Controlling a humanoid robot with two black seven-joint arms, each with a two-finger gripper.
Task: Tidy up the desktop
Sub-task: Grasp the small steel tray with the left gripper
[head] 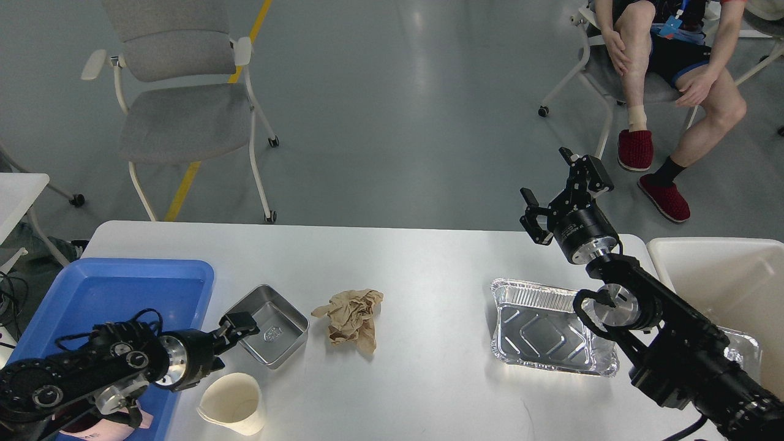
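Reaching in from the left edge, the left gripper (240,324) sits low over the near-left part of the desktop (429,269), its fingers at the near-left rim of a small steel tin (269,324); they are dark and seen end-on, so I cannot tell whether they pinch the rim or merely touch it. Just to the right of that gripper, past the tin, lies a crumpled brown paper napkin (352,318), apart from the tin. Below the gripper, toward the near edge, a white paper cup (236,404) stands upright with its mouth showing. To its left a blue tray (122,294) rests on the tabletop's left end, partly hidden by the arm. The right gripper (566,193) is raised above the far-right part of the tabletop, its two fingers spread wide apart and holding nothing. Below it and slightly left, an empty foil tray (539,331) rests on the white surface, its right side covered by the arm. To the right of that gripper, a cream bin (716,269) stands at the table's right end. Beyond the table stand a grey chair (177,92) and a seated person (674,61).
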